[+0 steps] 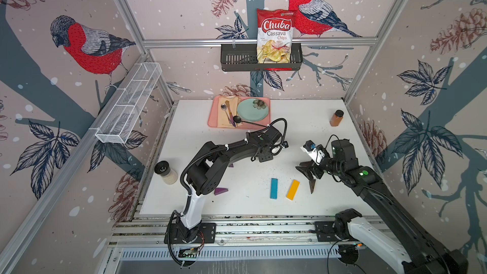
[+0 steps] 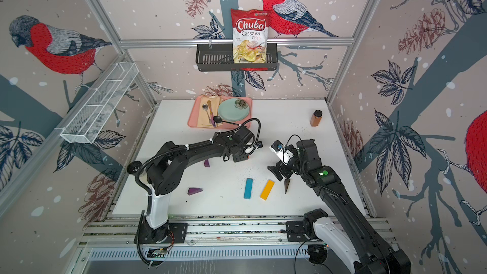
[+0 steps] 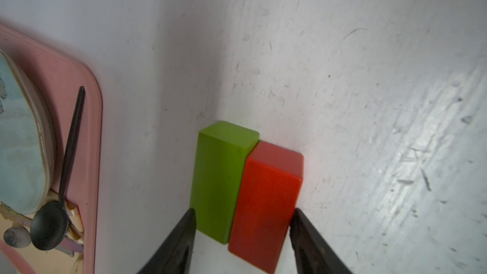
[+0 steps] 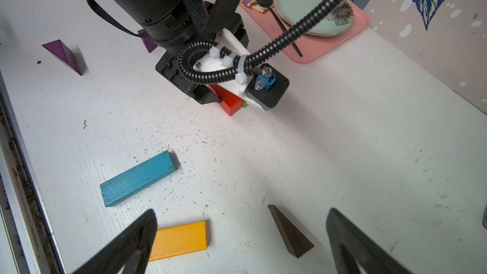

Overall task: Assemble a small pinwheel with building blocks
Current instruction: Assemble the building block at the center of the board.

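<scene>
Clamping paired bricks [image 3: 247,188], left jaws clear the tray [image 3: 91,127].

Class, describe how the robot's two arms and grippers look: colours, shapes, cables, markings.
Both the left arm and right arm are black with a white lower link and green dot. Ribbed black conduit, held by white ties, follows the left arm. The left gripper and right gripper have black, tapering, pointed fingers.

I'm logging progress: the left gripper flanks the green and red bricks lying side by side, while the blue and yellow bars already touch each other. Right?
Not quite. The blue bar and yellow bar lie apart, a clear gap between them, as both top views show. The left gripper does flank the green brick and red brick, side by side.
</scene>
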`<state>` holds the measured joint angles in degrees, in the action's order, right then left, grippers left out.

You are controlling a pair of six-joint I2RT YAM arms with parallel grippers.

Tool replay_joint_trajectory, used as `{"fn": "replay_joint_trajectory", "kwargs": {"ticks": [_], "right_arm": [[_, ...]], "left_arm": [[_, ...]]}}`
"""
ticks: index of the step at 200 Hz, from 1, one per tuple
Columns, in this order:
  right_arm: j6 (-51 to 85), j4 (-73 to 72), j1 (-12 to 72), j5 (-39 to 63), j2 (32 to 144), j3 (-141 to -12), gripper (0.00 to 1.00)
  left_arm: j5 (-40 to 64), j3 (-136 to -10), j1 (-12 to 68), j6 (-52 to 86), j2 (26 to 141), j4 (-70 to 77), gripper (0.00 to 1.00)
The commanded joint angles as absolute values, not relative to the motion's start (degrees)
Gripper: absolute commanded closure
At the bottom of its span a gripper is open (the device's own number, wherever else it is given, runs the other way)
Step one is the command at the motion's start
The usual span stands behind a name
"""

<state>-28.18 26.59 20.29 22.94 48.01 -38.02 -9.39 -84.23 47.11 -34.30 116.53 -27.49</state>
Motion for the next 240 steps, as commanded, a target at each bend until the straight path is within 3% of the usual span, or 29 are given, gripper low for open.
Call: {"fn": "replay_joint_trajectory", "kwargs": {"ticks": [1,42,74,116,142,240], "right_arm": [[-28.4,26.0,20.2,24.0,48.3,-38.6,0.01],[-28.0,25.3,20.2,24.0,48.5,-38.3,0.01],[-26.7,23.5,20.1,24.1,49.0,-37.4,0.01],[-24.5,21.2,20.1,23.5,54.4,-39.3,0.0],[-24.4,20.5,20.2,23.5,56.9,-40.7,0.01],[-24.2,19.6,20.1,23.4,55.8,-39.6,0.0]], "left_arm": [[-8.2,-84.8,47.2,-33.3,116.2,-27.1,0.43],[-4.6,-80.4,46.7,-28.9,110.3,-26.6,0.42],[-2.9,-76.5,43.9,-16.4,104.3,-23.7,0.44],[-7.8,-84.5,41.2,3.0,112.4,-36.9,0.53],[-5.0,-81.9,40.6,9.1,110.9,-34.1,0.54],[-0.2,-78.6,39.9,18.1,112.5,-34.6,0.53]]}}
